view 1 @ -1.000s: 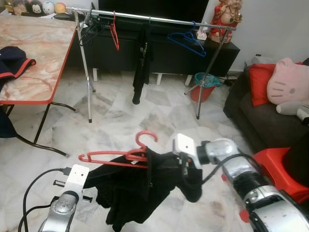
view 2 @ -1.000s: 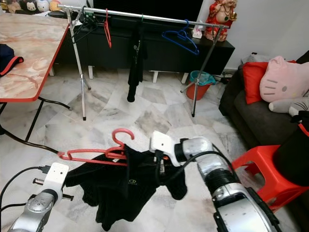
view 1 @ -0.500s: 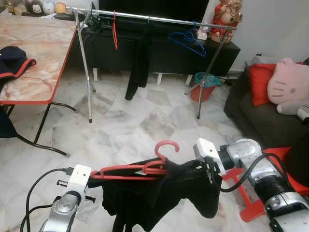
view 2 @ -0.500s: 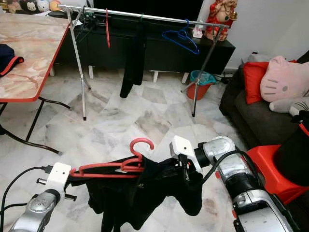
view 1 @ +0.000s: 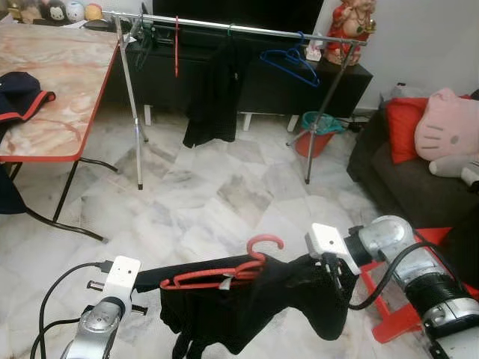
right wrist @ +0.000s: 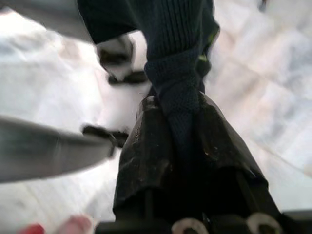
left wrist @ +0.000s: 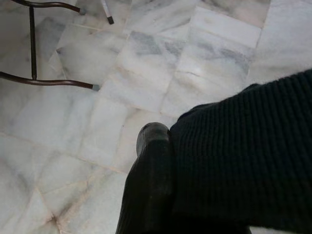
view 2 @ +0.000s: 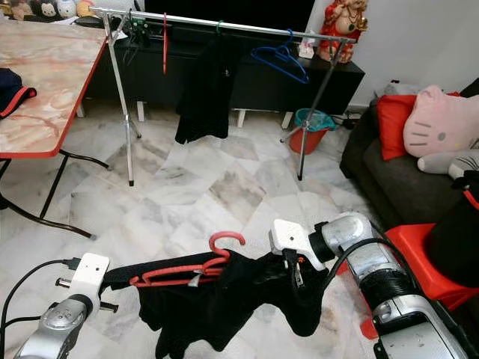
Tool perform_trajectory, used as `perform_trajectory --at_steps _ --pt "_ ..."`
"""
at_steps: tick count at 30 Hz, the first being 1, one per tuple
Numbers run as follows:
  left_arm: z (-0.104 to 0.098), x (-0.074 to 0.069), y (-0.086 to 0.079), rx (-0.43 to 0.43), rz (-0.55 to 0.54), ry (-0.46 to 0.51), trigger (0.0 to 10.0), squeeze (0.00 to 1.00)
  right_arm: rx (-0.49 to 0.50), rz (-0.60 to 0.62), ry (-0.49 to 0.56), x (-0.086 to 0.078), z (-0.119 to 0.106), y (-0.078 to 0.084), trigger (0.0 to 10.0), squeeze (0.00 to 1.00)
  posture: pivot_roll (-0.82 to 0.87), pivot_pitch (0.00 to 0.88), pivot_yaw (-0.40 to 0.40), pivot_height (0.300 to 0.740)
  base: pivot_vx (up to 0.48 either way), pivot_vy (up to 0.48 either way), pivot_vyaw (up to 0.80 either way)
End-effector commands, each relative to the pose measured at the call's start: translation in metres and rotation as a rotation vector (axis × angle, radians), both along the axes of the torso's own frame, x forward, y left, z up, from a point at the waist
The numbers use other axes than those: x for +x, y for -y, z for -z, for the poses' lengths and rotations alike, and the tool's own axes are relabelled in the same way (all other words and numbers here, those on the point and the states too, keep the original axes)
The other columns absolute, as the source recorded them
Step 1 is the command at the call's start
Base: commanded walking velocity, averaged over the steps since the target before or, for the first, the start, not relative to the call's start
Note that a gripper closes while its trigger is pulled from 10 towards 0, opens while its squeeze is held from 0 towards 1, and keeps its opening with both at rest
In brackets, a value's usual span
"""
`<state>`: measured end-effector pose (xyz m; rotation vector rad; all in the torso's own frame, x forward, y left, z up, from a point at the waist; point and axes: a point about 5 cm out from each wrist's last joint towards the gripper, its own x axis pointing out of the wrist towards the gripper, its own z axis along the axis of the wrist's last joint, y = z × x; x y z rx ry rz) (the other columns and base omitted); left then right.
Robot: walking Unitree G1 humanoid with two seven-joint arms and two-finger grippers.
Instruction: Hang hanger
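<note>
Far left: marble-topped surface (view 1: 52, 82) with red edging, dark cloth lying on it. Low at left, left gripper (left wrist: 152, 161) pinched on one end of the black sweater (view 1: 254, 307), dark knit pressed against its finger in the wrist view. Between the two arms, red hanger (view 1: 224, 271) only half inside the sweater, its left arm still outside, hook upright, carried above the marble floor (view 1: 209, 202) and well short of the clothes rail (view 1: 239, 28). At right, right gripper (right wrist: 178, 122) clamped on the other end of the sweater, fabric squeezed between both black fingers.

Over the last second: sweater and hanger carried rightward and lower in the head views, right arm swung outward toward the red stool (view 1: 393, 314), garment stretched wider between the grippers. On the rail, black garment (view 1: 213, 97) now seen broadside, wider than a second ago, apparently turning on its hook. Red hanger on rail (view 1: 177, 46) and blue hanger (view 1: 288, 63) unchanged in place.

Judged meaning: load secured at both ends, yet hanging not begun; walk toward the rail and a lift of the hook to bar height left to do, likely aiming for the free stretch between black garment and blue hanger.
</note>
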<state>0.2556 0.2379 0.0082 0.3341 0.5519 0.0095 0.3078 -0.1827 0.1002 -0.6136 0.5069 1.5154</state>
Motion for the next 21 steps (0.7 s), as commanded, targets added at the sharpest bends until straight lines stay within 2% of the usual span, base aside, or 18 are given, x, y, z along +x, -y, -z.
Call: perform_trajectory --at_steps 1,4,6,8,11,12,13,14,15,16,17,19,20,21 --pt "-0.004 -0.005 -0.030 0.054 -0.115 -0.018 0.0 0.00 -0.082 0.075 0.058 0.005 -0.008 0.025 10.0 0.00 0.11 0.043 -0.175 0.740 0.000 0.000 0.00" --pt "-0.006 -0.004 -0.030 0.054 -0.112 -0.012 0.0 0.00 -0.109 0.095 0.103 0.008 -0.006 0.023 10.0 0.00 0.11 0.044 -0.176 0.740 0.000 0.000 0.00" --pt "-0.010 -0.003 -0.030 0.053 -0.102 -0.004 0.0 0.00 -0.156 0.176 0.173 0.016 -0.003 0.022 10.0 0.00 0.11 0.044 -0.176 0.740 0.000 0.000 0.00" --pt "-0.013 -0.002 -0.029 0.051 -0.091 0.003 0.0 0.00 -0.159 0.193 0.212 0.019 -0.004 0.020 10.0 0.00 0.11 0.046 -0.177 0.740 0.000 0.000 0.00" --pt "-0.020 0.001 -0.025 0.028 -0.043 0.010 0.4 0.00 -0.153 0.229 0.247 0.023 -0.002 0.015 10.0 0.00 0.12 0.046 -0.179 0.740 0.000 0.000 0.00" --pt "-0.024 0.002 -0.023 0.012 -0.025 0.017 1.1 0.00 -0.150 0.226 0.237 0.022 0.000 0.013 10.0 0.00 0.12 0.046 -0.179 0.740 0.000 0.000 0.00" --pt "-0.026 0.003 -0.022 0.005 -0.018 0.021 1.1 0.00 -0.149 0.219 0.227 0.021 0.001 0.012 10.0 0.00 0.12 0.046 -0.179 0.740 0.000 0.000 0.00" --pt "-0.031 0.005 -0.019 -0.031 0.000 0.036 1.5 0.00 -0.145 0.209 0.230 0.020 0.004 0.008 10.0 0.00 0.12 0.046 -0.179 0.740 0.000 0.000 0.00" --pt "-0.032 0.006 -0.018 -0.044 0.006 0.040 1.5 0.00 -0.144 0.208 0.236 0.021 0.004 0.007 10.0 0.00 0.12 0.046 -0.179 0.740 0.000 0.000 0.00" --pt "-0.035 0.007 -0.015 -0.065 0.021 0.051 2.6 0.00 -0.137 0.217 0.240 0.021 0.005 0.005 10.0 0.00 0.12 0.044 -0.181 0.740 0.000 0.000 0.00" --pt "-0.044 0.010 -0.007 -0.128 0.068 0.082 4.1 0.00 -0.112 0.236 0.249 0.023 0.006 -0.002 10.0 0.00 0.12 0.044 -0.181 0.740 0.000 0.000 0.00" --pt "-0.057 0.013 0.004 -0.200 0.131 0.119 7.0 0.00 -0.102 0.268 0.267 0.025 0.008 -0.010 10.0 0.00 0.12 0.044 -0.181 0.740 0.000 0.000 0.00" --pt "-0.063 0.014 0.009 -0.231 0.161 0.134 7.0 0.00 -0.103 0.283 0.276 0.026 0.009 -0.013 10.0 0.00 0.12 0.044 -0.181 0.740 0.000 0.000 0.00" --pt "-0.071 0.016 0.016 -0.283 0.193 0.160 10.0 0.00 -0.104 0.295 0.284 0.027 0.010 -0.018 10.0 0.00 0.12 0.044 -0.181 0.740 0.000 0.000 0.00"
